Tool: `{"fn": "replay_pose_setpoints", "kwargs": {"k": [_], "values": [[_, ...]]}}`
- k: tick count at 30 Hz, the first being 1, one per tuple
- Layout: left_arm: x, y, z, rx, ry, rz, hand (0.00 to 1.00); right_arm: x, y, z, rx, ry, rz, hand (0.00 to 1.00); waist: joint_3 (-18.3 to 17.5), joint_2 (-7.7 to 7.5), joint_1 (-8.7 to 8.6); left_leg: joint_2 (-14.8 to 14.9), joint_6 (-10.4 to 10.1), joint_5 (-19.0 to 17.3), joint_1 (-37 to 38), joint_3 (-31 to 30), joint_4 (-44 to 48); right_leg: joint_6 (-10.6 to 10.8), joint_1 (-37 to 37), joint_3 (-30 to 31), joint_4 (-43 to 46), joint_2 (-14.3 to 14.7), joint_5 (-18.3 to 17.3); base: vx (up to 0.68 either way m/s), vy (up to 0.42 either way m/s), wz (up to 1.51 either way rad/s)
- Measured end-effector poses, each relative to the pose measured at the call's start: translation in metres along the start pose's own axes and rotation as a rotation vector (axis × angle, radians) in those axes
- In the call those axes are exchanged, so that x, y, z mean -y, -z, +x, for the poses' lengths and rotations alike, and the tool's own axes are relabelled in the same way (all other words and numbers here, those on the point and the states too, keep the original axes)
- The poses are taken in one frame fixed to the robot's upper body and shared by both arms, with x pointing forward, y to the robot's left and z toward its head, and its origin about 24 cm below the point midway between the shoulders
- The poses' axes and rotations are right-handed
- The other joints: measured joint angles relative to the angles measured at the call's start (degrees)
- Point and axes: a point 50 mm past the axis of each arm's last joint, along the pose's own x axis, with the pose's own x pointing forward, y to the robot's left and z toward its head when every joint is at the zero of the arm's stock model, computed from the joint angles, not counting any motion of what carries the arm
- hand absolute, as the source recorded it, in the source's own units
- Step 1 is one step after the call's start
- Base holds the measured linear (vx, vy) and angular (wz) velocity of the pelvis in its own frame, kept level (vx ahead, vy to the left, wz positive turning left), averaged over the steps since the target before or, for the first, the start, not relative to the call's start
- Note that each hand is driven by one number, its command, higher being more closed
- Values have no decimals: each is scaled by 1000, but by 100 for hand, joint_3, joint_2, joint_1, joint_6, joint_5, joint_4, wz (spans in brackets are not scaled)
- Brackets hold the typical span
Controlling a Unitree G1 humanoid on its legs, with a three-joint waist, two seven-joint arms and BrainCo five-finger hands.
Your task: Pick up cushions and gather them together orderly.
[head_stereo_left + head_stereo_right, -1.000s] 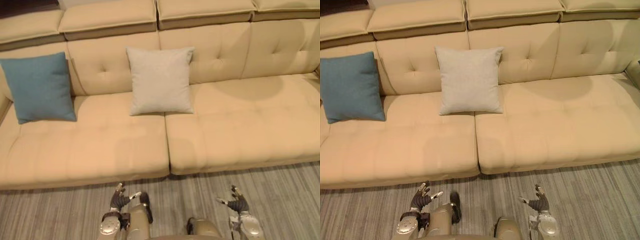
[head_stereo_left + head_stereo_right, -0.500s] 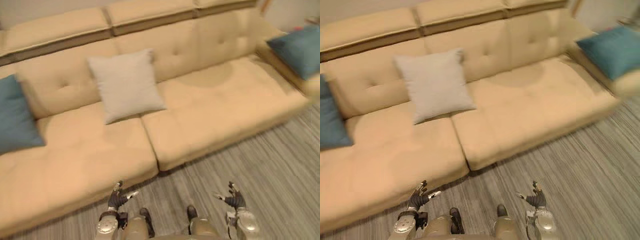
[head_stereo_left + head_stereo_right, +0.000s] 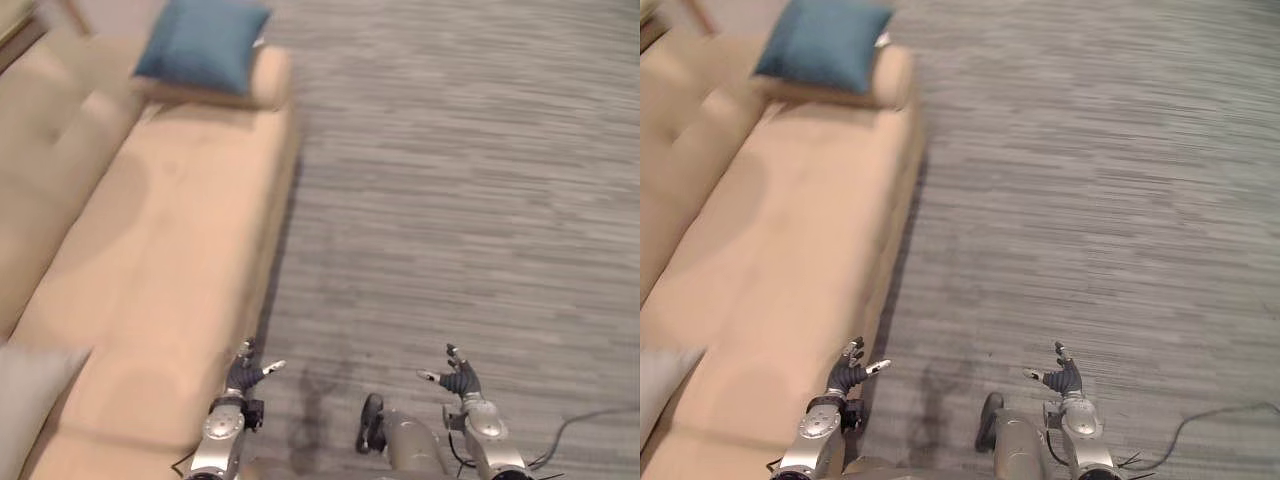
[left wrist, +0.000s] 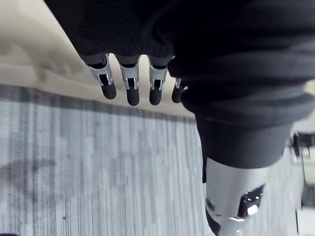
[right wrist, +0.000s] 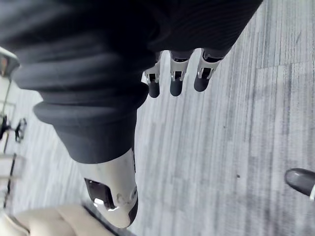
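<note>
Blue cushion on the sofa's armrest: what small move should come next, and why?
Probably step forward along the sofa toward the blue cushion. It lies on the armrest at the far end, well beyond both hands. The left robot hand and right robot hand hang open and empty, low at the near end.

Sofa [image 3: 150,250]: long, tan upholstery, smooth seat, padded armrest [image 3: 272,85] at its far end. Floor [image 3: 450,180]: grey, finely striped, running along the sofa's front and past its armrest. A dark shadow lines the sofa's base.
</note>
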Motion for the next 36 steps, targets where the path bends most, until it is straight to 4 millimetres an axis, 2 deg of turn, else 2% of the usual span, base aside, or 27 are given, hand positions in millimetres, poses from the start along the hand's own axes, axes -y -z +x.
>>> {"fn": "replay_pose_setpoints", "kwargs": {"k": [2,4,5,6,7,10,12,13,14,15,17,18,19,21,22,23,24,25,26,27,28,29,30,31,33,34,36], "values": [[4,2,-1,-5,0,-16,0,-3,5,-1,-20,-13,-9,0,59,-54,145,-574,-49,-447,-593,-643,-37,125,312,488,-93,-5,-106,370,145,-149],[4,4,-6,-3,-16,-40,0,-4,11,-2,-48,-22,-22,0,132,35,249,-1026,-52,-485,-1269,-1069,-1140,372,776,889,-334,-45,-258,388,228,-98],[4,4,-7,-1,-20,-51,0,-1,11,-2,-46,-19,-33,0,137,71,292,-1121,-153,-423,-1387,-1114,-1659,461,845,982,-365,-73,-312,383,301,-88],[5,4,-9,1,-23,-60,0,1,12,-2,-47,-19,-47,0,114,208,405,-1216,-528,-157,-1487,-1158,-2899,625,969,1132,-434,-51,-415,539,385,-110],[5,6,-10,-8,-33,-64,0,-3,16,-3,-71,-22,-40,0,66,216,628,-1331,5,346,-1344,-956,-3170,743,1219,1454,-542,-98,-521,594,396,-88],[-1,-3,-7,29,-50,-64,0,-7,18,-4,-75,-24,-30,0,-53,-139,535,-1736,376,-48,-1485,-955,-2915,1057,1208,1513,-478,-515,-702,515,281,22],[6,3,-9,5,-37,-77,0,-4,18,-2,-83,-4,-15,0,-57,-230,510,-2043,615,-532,-1198,-854,-2716,1449,924,1654,887,-826,-763,588,344,27],[7,5,-10,-3,-30,-73,0,-3,19,-1,-90,2,-10,0,-57,-234,494,-2130,663,-645,-1004,-849,-2756,1782,761,1761,1496,-877,-610,564,304,15],[8,12,-13,-27,-15,-52,0,-5,21,-2,-104,3,-6,0,-52,-247,470,-2308,793,-875,-475,-897,-2868,2030,325,1936,2997,-916,-186,590,227,18],[7,13,-14,-30,-13,-42,0,-5,25,-4,-118,0,-11,0,-43,-268,470,-2379,858,-941,-201,-941,-2952,1959,127,1850,3658,-937,-230,723,188,31],[6,13,-14,-30,-15,-39,0,-5,31,-7,-142,0,-18,0,-52,-250,460,-2480,888,-963,354,-1107,-3230,1404,-274,1313,4325,-1032,-534,604,74,28],[6,11,-13,-24,-17,-38,0,-4,29,-6,-139,5,-21,0,-65,-179,422,-2478,897,-968,761,-1257,-3576,1020,-665,797,4114,-1019,-755,614,26,36],[4,9,-11,-18,-18,-31,0,-2,27,-4,-133,11,-16,0,-67,-138,320,-2461,895,-966,1026,-1397,-3837,857,-1006,463,3702,-1009,-872,626,11,42],[3,5,-8,-7,-16,-27,0,4,24,-2,-124,22,-27,0,12,19,173,-2284,875,-969,1507,-1593,-4201,842,-1508,380,2455,-714,-780,648,-31,60],[4,1,-5,4,-13,-27,0,9,24,-2,-125,33,-38,0,77,171,140,-2088,774,-973,1743,-1714,-4269,844,-1617,467,1327,-454,-408,668,-56,72],[4,-1,-4,11,-12,-24,0,11,26,-3,-132,37,-40,0,70,166,120,-2057,601,-962,1824,-1784,-4263,880,-1582,527,625,-329,-45,875,-158,84],[0,-2,-3,17,-19,-10,0,10,34,-8,-156,39,-31,0,-6,-44,139,-2072,392,-997,2028,-2007,-4132,862,-1578,794,-586,-262,816,770,-193,97],[-1,1,-2,2,-20,0,0,12,41,-12,-178,45,-35,0,-66,-73,88,-2010,184,-1121,2121,-2203,-3808,641,-1563,972,-384,-201,1816,801,-231,91],[5,2,-1,-9,-10,-11,0,15,43,-13,-186,48,-41,0,-75,106,60,-1844,133,-1117,2095,-2251,-3516,594,-1617,852,28,-126,1613,778,-216,60],[10,3,0,-18,-5,-24,0,20,34,-7,-160,61,-44,0,-99,257,82,-1659,-301,-544,1681,-2236,-2574,432,-1595,689,411,-35,1181,750,-195,22],[14,2,1,-21,-1,-38,0,19,26,-4,-133,58,-44,0,-87,256,98,-1658,-346,519,1143,-2135,-1562,383,-1403,676,418,-45,949,736,-176,10],[17,2,1,-22,1,-50,0,18,23,-3,-119,55,-43,0,-66,259,160,-1590,-516,1145,884,-2047,-1027,365,-1172,666,298,-37,864,602,-130,9],[20,0,1,-16,8,-60,0,15,21,-2,-110,51,-37,0,-18,299,183,-1310,-373,990,526,-1763,-188,311,-758,575,117,-2,790,840,-149,32],[21,-1,2,-11,11,-61,0,11,21,-2,-110,51,-9,0,81,199,199,-943,97,450,-11,-1246,751,212,-6,475,-169,-26,677,804,-123,40],[19,0,0,-11,7,-59,0,5,20,-3,-103,45,22,0,121,27,290,-946,238,130,-427,-929,738,207,699,413,-629,-151,606,523,-50,41],[15,-1,-2,1,-1,-57,0,6,17,-3,-84,49,33,0,104,-113,360,-1037,225,-73,-956,-706,167,434,1160,334,-990,-294,343,525,0,39],[16,1,-3,-2,1,-58,0,13,14,0,-75,64,23,0,133,3,386,-1107,179,-119,-1409,-688,-892,631,1428,179,-1119,-307,168,498,72,33]]}}
